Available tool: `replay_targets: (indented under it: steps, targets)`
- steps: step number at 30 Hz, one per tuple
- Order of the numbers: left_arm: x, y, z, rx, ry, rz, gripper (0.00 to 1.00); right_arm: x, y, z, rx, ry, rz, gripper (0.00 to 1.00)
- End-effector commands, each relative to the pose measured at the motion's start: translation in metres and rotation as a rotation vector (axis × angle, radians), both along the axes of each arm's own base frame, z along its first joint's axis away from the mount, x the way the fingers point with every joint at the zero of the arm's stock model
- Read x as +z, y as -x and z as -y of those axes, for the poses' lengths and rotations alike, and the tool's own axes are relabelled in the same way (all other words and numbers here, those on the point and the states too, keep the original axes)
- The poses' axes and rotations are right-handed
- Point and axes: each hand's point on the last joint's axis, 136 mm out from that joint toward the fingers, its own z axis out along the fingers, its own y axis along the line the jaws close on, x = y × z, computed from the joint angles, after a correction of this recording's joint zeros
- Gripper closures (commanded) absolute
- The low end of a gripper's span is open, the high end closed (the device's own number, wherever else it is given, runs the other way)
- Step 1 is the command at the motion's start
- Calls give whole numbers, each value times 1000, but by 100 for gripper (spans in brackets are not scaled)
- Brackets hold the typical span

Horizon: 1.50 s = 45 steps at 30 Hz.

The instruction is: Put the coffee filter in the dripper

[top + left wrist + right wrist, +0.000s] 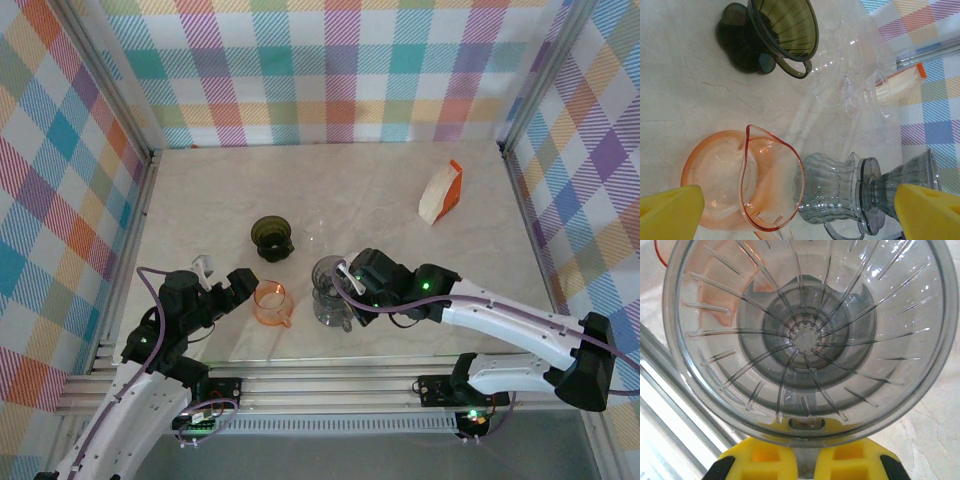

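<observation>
Grey dripper (805, 340) rim cropped, clr glassware (850, 90) faint

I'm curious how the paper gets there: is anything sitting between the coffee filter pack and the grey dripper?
Nothing visible stands on the table between the coffee filter pack and the grey dripper, and its cone is empty. The right tool, shut on its rim, sits at that side.

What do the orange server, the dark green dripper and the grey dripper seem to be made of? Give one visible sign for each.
Orange server: tinted clear plastic or perhaps glass; it is see-through, with a thin glinting rim.
Dark green dripper: probably glossy, smoky translucent plastic; moulded ribs line its cone.
Grey dripper: likely transparent plastic with a glossy finish; it has raised moulded ribs and bright highlights.
</observation>
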Motion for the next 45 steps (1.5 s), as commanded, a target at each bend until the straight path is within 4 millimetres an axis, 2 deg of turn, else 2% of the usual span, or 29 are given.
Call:
replay_targets:
  steps: [1,15,17,20,22,25,28,34,37,39,41,45]
  targets:
    - [8,3,4,-30,6,15,2,10,-4,-1,-8,4,29,100]
    - [6,3,4,-28,4,12,2,-3,-1,-6,-11,21,2,99]
    - [6,4,4,-29,5,12,2,-3,-1,-6,-13,14,1,88]
    - [6,4,4,-31,6,13,2,0,0,-6,-19,-7,7,62]
    - [7,4,4,-29,6,16,2,4,0,-5,-23,-25,16,50]
    - [9,3,4,-26,8,19,1,10,-1,-3,-37,-41,33,42]
    - [11,3,4,-31,11,23,1,18,-4,3,-73,-63,62,39]
    - [18,3,3,-33,-5,36,2,46,-25,31,-230,-113,210,35]
    - [26,2,8,-56,7,55,12,56,-34,44,-313,-137,252,34]
    - [33,-2,13,-88,9,74,28,56,-41,56,-380,-136,257,35]
    - [36,-7,16,-107,-20,71,40,52,-49,68,-438,-129,237,37]
    - [44,-21,33,-191,-82,59,42,32,-59,87,-532,-121,183,39]
